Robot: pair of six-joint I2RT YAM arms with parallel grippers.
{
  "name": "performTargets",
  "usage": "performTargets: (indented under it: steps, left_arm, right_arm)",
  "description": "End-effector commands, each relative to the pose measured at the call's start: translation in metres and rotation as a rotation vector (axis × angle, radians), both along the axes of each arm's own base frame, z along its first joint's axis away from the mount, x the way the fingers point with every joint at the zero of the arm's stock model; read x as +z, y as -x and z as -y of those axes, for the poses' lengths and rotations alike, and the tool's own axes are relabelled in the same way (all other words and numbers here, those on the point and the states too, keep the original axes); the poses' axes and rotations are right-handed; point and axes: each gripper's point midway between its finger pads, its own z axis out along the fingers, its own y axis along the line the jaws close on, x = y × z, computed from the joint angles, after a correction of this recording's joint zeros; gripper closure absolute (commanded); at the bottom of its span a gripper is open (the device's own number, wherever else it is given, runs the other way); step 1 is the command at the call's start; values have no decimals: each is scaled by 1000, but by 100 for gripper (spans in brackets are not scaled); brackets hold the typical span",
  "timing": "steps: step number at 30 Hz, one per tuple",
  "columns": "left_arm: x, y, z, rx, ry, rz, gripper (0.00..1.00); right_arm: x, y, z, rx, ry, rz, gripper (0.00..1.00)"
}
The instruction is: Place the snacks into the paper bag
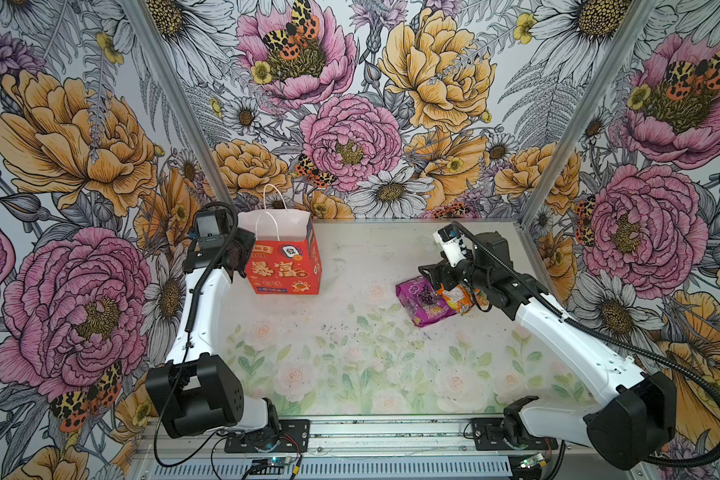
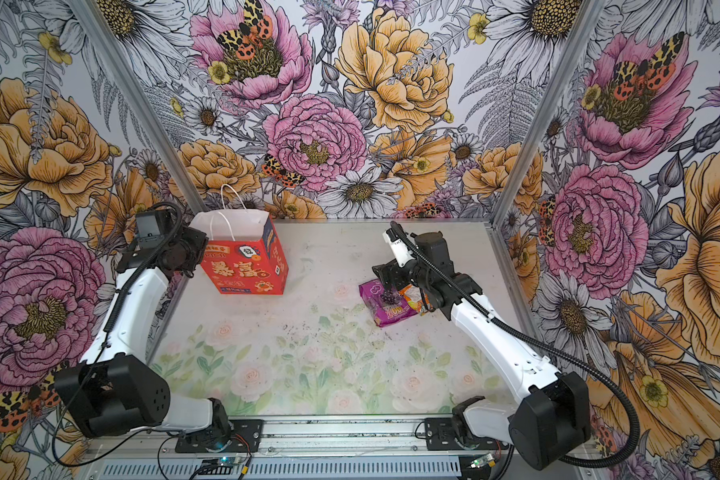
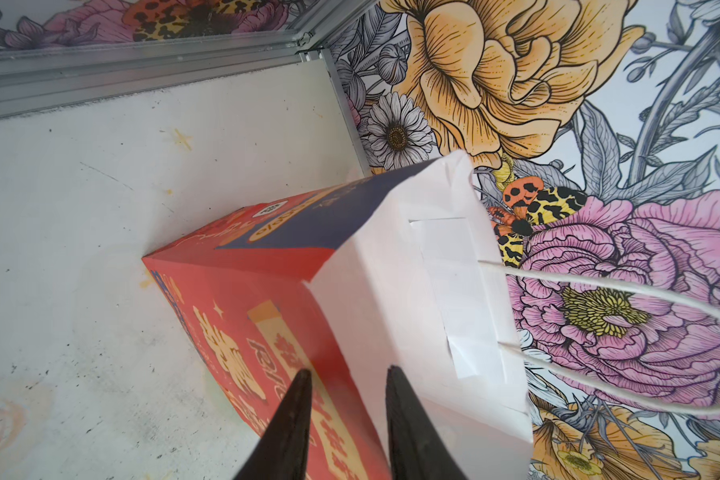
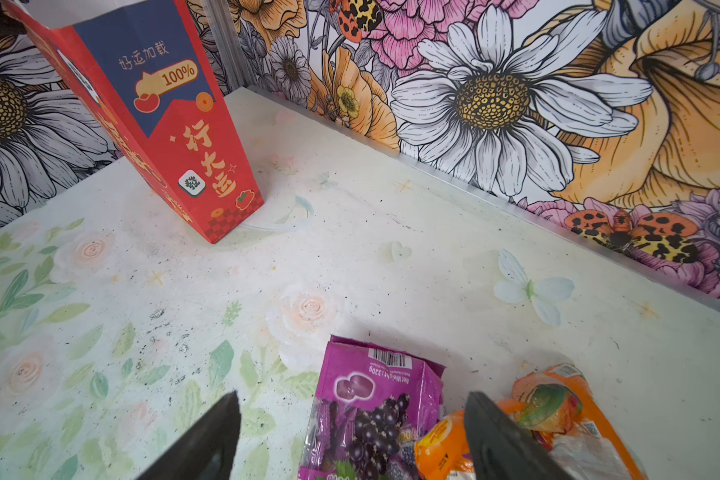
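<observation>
Paper bag (image 1: 283, 270): stands upright, mouth open, at the far left of the worktop (image 1: 350, 332), well apart from the snacks
Left hand (image 3: 348, 374): straddles the bag's near wall at the rim, likely to steady it; a gap shows, so whether it pinches the paper cannot be told
Right hand (image 4: 352, 399): spread wide, empty, well above the packets, seemingly lining up a pick
Snacks: purple packet and orange packets (image 1: 456, 297) lie heaped together at right
Hidden: the bag's inside bottom; the orange packets' count, since they overlap
</observation>
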Motion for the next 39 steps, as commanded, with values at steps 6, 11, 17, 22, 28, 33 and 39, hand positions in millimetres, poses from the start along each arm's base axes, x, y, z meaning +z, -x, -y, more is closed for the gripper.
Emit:
performTargets:
  steps: [6, 11, 17, 22, 28, 33, 39]
  left_arm:
    - [0, 4, 3, -19, -2, 17, 89]
    - [3, -1, 9, -65, 0, 47, 100]
    - [12, -13, 24, -161, 35, 120, 100]
    - [29, -26, 50, -306, 50, 182, 100]
    - [55, -36, 102, -531, 75, 248, 100]
    - [69, -36, 149, -687, 110, 280, 100]
    - [67, -35, 179, -773, 181, 256, 100]
  right_arm:
    - [9, 3, -1, 7, -2, 34, 15]
    - [12, 4, -1, 6, -9, 38, 15]
    - [18, 4, 0, -11, -25, 39, 15]
    - [22, 1, 1, -37, -49, 30, 16]
    - [32, -3, 4, -81, -75, 32, 16]
    - [36, -7, 7, -122, -98, 24, 16]
    - [41, -11, 4, -133, -136, 3, 16]
